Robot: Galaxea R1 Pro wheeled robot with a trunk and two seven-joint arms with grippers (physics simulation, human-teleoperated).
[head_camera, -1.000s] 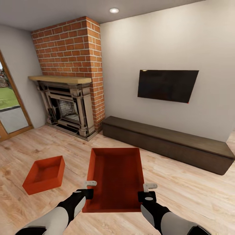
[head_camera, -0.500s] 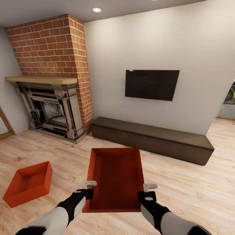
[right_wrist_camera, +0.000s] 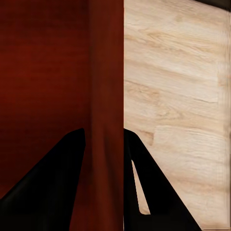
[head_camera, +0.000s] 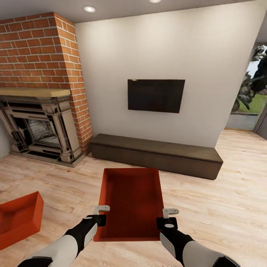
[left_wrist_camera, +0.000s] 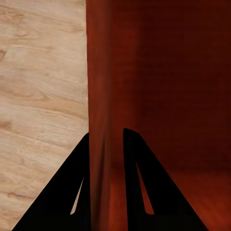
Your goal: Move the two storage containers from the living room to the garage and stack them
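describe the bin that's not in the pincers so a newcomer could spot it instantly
Start at the brick fireplace and come down to the wood-plank floor. The loose orange-red bin sits there, cut by the picture's left edge. Unlike its twin, no pincer grips it.

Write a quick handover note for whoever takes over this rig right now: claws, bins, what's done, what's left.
Left claw: shut on the left wall of the carried storage container; the left wrist view shows a finger on each side of that wall.
Right claw: shut on the right wall of the same bin.
Carried bin: held level in front of the trunk, above the wood-plank floor.
Second storage container: on the floor to the robot's left, partly cut off by the picture's edge.
Place: living room, facing the TV and low bench, fireplace at left.
Done: first bin picked up.
Left: carry it to the garage, set it down, fetch the second bin, stack.
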